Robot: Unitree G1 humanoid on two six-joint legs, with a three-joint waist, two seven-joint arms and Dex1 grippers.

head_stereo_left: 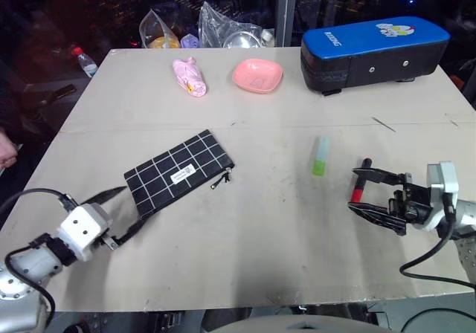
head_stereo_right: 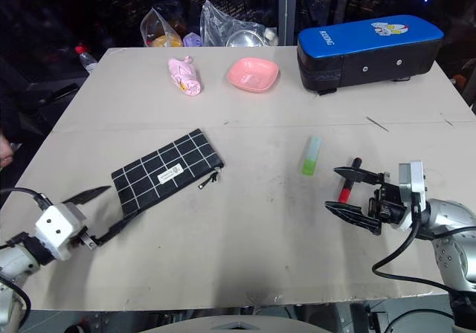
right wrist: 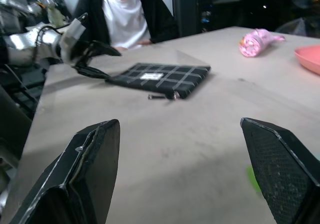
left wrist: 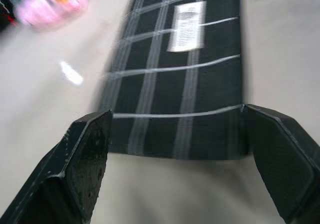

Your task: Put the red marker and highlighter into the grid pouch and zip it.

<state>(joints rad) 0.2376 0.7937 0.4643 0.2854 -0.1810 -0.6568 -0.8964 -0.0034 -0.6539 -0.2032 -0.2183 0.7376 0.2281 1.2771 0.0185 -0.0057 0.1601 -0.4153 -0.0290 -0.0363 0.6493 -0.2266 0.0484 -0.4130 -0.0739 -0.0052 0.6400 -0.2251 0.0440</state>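
Our left end effector (head_stereo_left: 111, 215) hovers with its two black fingers spread wide and nothing between them, at the near-left corner of the grid pouch (head_stereo_left: 178, 172). In the left wrist view the short edge of the pouch lies just ahead of the fingertips, spanning most of the gap between them, but we cannot tell whether either finger touches the fabric.

Our right end effector (head_stereo_left: 367, 190) is also spread and empty. The red marker (head_stereo_left: 358, 188) lies on the bench (head_stereo_left: 245, 259) between or just under its two fingers as the head views show it, with the red part toward the lower finger; whether it is being touched we cannot tell. The highlighter (head_stereo_left: 320, 157) lies a little beyond and to the left of this end effector, apart from the marker, its green end toward us.

We judge the task to be barely begun. Both pens are on the bench, well apart from the pouch, which lies flat and looks closed, its zipper pull (head_stereo_left: 221, 178) lying loose at the end nearer the pens. What is left, as we read it: open the pouch, pick up each pen, carry it across, slip it inside, then draw the zipper shut.

Farther back stand a pink bowl (head_stereo_left: 257, 75), a pink bundle (head_stereo_left: 189, 76) and a blue-and-black case (head_stereo_left: 372, 52), none of them in our way.
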